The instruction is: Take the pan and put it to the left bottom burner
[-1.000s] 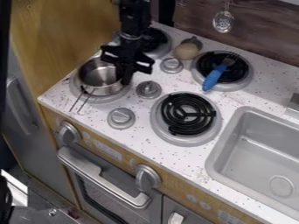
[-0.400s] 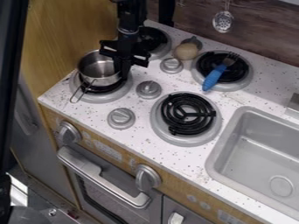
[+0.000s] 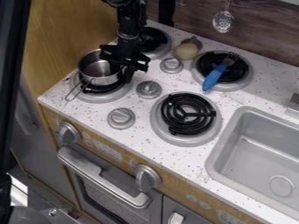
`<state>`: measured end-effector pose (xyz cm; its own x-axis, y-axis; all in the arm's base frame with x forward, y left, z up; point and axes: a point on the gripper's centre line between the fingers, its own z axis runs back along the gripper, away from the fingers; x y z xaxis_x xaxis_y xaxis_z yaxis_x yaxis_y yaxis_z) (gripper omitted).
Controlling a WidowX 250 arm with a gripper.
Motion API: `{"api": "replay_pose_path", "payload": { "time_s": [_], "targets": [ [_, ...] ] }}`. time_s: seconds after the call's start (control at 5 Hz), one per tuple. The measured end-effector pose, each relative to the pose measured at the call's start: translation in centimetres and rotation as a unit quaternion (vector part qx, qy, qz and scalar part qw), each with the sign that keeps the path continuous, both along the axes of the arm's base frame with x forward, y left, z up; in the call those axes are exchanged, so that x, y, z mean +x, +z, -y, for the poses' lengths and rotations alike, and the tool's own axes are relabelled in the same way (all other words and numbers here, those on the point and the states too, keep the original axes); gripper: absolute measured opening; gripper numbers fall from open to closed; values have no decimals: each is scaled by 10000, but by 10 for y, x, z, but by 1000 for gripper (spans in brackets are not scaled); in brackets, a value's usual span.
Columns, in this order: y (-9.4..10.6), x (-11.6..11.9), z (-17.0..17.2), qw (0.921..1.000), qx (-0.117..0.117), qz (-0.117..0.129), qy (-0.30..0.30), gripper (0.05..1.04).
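The gripper [image 3: 121, 71] is at the upper left, at the right side of the steel pan [image 3: 98, 72], partly open at its rim. The pan is upright over the back part of the left bottom burner [image 3: 107, 97], its thin wire handle pointing toward the front left. Black coil and the grey ring show in front of the pan. Whether its base touches the coil I cannot tell.
Behind the gripper is the back left burner [image 3: 156, 43]. Knobs [image 3: 149, 89] stand right of the pan. A blue-handled fork [image 3: 214, 78] lies on the back right burner. The sink [image 3: 257, 153] is at the right, a wooden wall [image 3: 64, 35] at the left.
The pan has shifted toward the back with the gripper, uncovering the burner's front coil. Since the middle frame, the gripper has turned slightly and the handle has swung a little left.
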<state>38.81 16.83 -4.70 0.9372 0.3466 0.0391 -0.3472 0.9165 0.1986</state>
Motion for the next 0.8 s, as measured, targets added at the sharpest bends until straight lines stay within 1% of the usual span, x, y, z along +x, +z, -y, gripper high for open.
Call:
{"api": "replay_pose_path", "payload": {
  "time_s": [0.2,0.4,0.6,0.8],
  "targets": [
    [15,-8,15,9990,90,430,-118,844],
    [44,-10,44,9972,149,562,-474,1004],
    [56,-20,82,9967,-39,274,-765,999],
    [47,-33,107,9959,-98,21,-904,999]
  ]
}}
